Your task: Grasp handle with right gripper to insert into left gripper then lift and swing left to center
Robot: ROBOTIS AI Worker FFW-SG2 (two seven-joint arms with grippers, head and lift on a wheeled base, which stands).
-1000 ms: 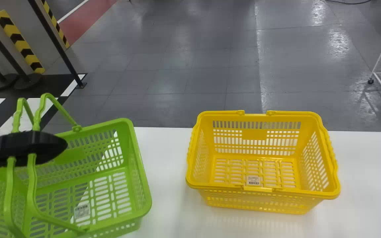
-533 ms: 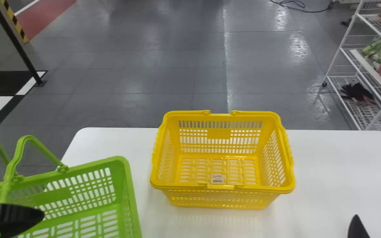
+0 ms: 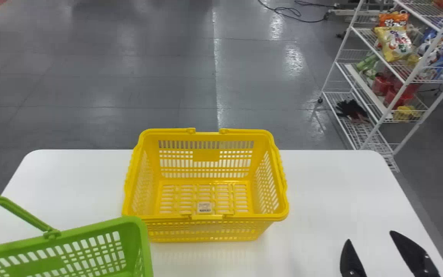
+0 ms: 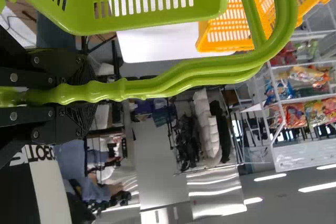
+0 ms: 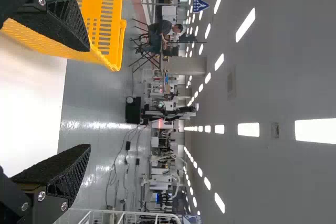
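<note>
In the head view, my right gripper [image 3: 370,236] is open over the table's right part, well right of the yellow basket [image 3: 206,156]. The right wrist view has this gripper [image 5: 89,98] with bare fingers wide apart. At the head view's lower left corner is the green basket [image 3: 90,227], its handle [image 3: 17,211] raised. My left gripper [image 4: 86,93] is shut on that handle [image 4: 173,80] in the left wrist view, where the handle's bars run together out of the fingers towards the green basket [image 4: 73,4].
The yellow basket stands mid-table, close to the far edge of the white table [image 3: 321,184] and beside the green one. Beyond the table's right side stands a white wire shelf [image 3: 379,123] holding snack bags and other goods. Grey floor lies behind.
The head view has turned right, so baskets and table shift left in it. The green basket has also sunk lower there, its holding gripper leaving the picture. My right gripper has come into sight.
</note>
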